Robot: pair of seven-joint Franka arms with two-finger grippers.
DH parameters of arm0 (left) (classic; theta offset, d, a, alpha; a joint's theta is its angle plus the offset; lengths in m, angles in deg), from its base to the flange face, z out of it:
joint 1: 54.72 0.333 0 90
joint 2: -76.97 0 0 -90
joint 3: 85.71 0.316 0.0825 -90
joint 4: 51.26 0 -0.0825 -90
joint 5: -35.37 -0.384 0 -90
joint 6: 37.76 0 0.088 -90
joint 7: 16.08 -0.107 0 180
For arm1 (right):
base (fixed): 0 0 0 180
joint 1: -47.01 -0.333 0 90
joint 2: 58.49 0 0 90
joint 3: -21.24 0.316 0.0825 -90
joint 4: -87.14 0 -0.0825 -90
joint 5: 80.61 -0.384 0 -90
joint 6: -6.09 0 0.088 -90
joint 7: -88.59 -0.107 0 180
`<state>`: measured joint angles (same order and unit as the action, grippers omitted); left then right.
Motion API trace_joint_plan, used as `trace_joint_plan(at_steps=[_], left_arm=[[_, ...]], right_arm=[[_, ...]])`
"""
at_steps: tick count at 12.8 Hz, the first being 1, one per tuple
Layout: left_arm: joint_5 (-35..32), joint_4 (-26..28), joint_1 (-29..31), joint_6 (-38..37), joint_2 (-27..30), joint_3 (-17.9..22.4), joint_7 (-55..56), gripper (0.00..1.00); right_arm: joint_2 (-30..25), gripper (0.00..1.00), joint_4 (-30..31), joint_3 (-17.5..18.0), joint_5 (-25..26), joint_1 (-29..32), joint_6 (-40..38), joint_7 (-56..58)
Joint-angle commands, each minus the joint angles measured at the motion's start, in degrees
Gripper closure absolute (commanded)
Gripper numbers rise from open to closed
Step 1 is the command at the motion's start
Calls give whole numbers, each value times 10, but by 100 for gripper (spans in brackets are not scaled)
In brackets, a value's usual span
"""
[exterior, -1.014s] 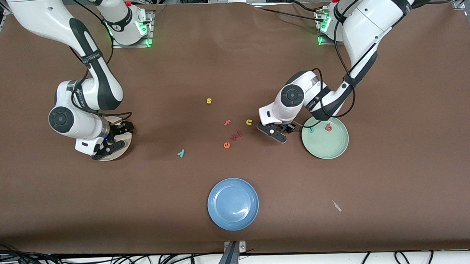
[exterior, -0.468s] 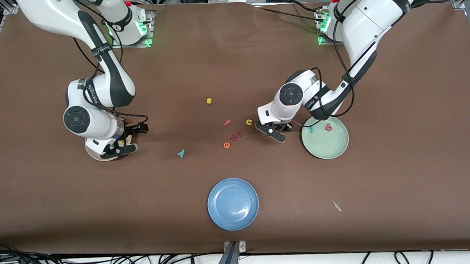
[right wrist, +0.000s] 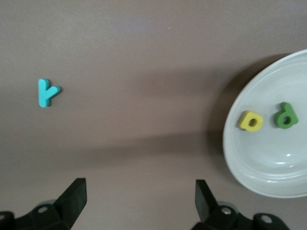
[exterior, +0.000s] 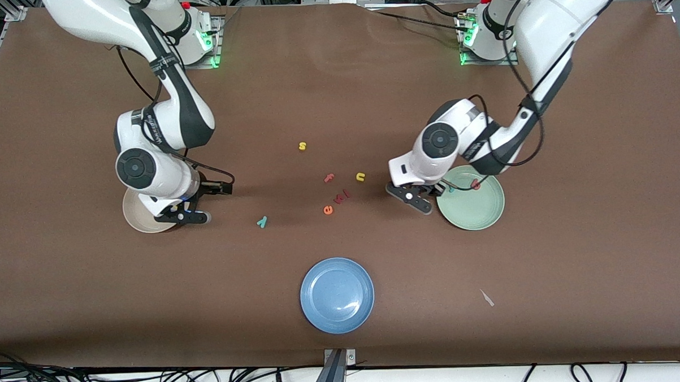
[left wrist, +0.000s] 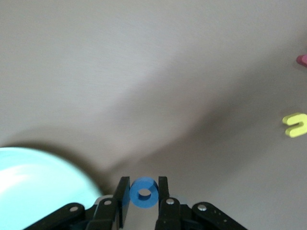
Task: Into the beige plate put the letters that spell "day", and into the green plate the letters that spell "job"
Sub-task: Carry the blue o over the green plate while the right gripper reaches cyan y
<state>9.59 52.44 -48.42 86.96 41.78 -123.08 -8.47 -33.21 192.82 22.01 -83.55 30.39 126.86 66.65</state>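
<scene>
Clamped between the left gripper's [left wrist: 143, 201] fingers is the blue o [left wrist: 143, 192], held over bare tabletop at the nine o'clock edge of the green plate [exterior: 476, 211]. On that plate, at its rim toward eleven and twelve o'clock, the teal j [exterior: 451, 190] and salmon-red b [exterior: 475, 184] are partly hidden by the left arm. At the beige plate's [exterior: 134, 212] three o'clock edge the right gripper [right wrist: 139, 199] is held with its jaws spread wide and empty. The yellow a [right wrist: 251, 120] and green d [right wrist: 286, 116] lie in that plate. The teal y [exterior: 262, 221] lies on the table between the plates. Clustered near the table's middle are a yellow s [exterior: 302, 146], salmon f [exterior: 329, 178], yellow u [exterior: 360, 177], orange e [exterior: 328, 210] and two small red letters [exterior: 341, 197]. At six o'clock sits a blue plate [exterior: 337, 294].
</scene>
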Motion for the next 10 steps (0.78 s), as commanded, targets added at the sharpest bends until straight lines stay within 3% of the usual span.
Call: trace_joint_plan(at_steps=[1,5,10], left_arm=[[21,-2,74,-29,18,-21,-146,100],[12,-2,119,-21,-13,-12,-303,100],[10,5,119,10,-44,3,-307,100]], right_arm=[[27,0,-40,-2,-46,-13,-4,-48],[69,0,-64,-2,-60,-35,38,-121],[108,0,-97,-3,-56,-60,63,-192]])
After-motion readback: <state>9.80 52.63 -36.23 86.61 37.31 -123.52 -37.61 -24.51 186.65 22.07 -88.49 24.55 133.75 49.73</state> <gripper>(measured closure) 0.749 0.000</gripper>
